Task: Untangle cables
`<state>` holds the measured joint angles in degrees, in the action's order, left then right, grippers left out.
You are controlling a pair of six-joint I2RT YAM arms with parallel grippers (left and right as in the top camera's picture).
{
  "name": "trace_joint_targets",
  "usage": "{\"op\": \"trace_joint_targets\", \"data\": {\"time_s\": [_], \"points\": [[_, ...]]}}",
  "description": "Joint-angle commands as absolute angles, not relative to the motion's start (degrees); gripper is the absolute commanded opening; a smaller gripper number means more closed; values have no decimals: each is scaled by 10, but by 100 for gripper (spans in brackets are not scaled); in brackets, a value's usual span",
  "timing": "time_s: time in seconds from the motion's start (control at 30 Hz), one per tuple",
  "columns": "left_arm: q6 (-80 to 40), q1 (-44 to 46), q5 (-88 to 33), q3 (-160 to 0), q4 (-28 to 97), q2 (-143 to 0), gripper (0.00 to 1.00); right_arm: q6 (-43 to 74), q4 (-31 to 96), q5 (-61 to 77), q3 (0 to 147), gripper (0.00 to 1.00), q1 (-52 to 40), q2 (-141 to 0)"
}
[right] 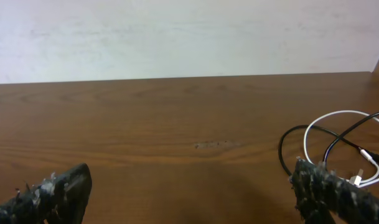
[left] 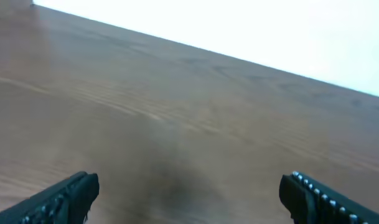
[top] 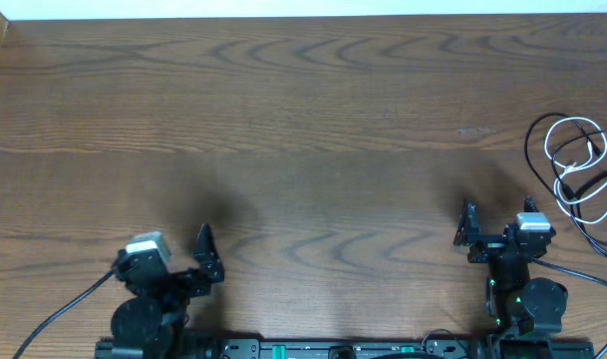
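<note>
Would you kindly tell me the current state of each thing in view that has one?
Left black two-finger hand: open, empty.
Right black two-finger hand: open, empty, short of the cables.
Thin black cable: loosely looped, crossing the white one, untouched.
Thin white cable: loosely looped, overlapping the black one, untouched.

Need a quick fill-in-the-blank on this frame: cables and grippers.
The cables, one black and one ___, lie looped together.
They sit by the ___ edge of the table.
The left gripper and the right gripper are both ___, holding nothing.
Missing words: white; right; open.
</note>
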<state>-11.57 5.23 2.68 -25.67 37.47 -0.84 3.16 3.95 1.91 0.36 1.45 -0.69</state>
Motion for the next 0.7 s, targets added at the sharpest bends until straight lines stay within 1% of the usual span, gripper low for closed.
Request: {"op": "trace_joint_targets", "data": {"time_s": [0.0,0.1,0.47,0.57,0.67], "points": [[-74,44,-11,-212,315,-1,98,23,42,21,3,99,10,-3],[-72,44,-11,-173,238,-1,98,23,42,21,3,99,10,-3],[-6,44,-11,-44,-30,-1,98,23,42,21,3,99,10,-3],[7,44,-11,-23,-68,-1,98,23,42,21,3,99,10,-3],[37,44,-29,-4,-74,-1,98,23,42,21,3,99,10,-3]]}}
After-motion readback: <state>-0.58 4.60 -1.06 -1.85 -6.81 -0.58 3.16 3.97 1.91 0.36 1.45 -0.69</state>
